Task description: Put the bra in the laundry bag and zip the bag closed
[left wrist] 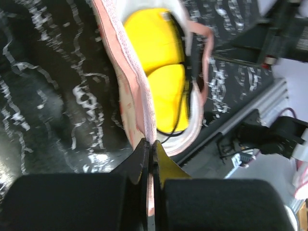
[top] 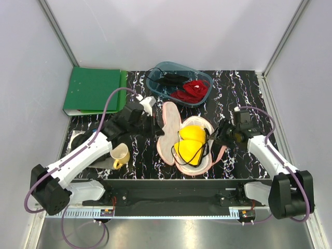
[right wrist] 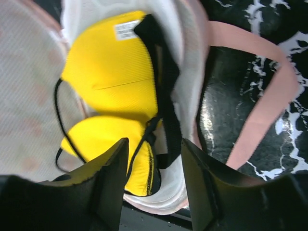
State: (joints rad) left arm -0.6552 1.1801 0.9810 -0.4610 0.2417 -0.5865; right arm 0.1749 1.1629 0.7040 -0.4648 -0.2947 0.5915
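The laundry bag (top: 169, 136) lies open mid-table, its left half lifted upright. The yellow bra (top: 190, 143) sits in the right half, both cups inside the rim, but a black strap loops out over the left rim. My left gripper (top: 154, 127) is shut on the raised half's pink rim; the left wrist view shows the trim (left wrist: 142, 103) pinched between the fingertips (left wrist: 150, 147), with the bra (left wrist: 159, 62) beyond. My right gripper (top: 220, 136) is open and empty at the bag's right edge. In the right wrist view it (right wrist: 154, 161) hovers over the bra (right wrist: 110, 67) and the white lining (right wrist: 190, 62).
A blue-grey tub (top: 203, 77) holding a red and a black garment stands at the back. A green folder (top: 92, 91) lies back left. A yellow mug (top: 120, 154) stands by the left arm. The bag's pink strap (right wrist: 262, 103) loops onto the table to the right.
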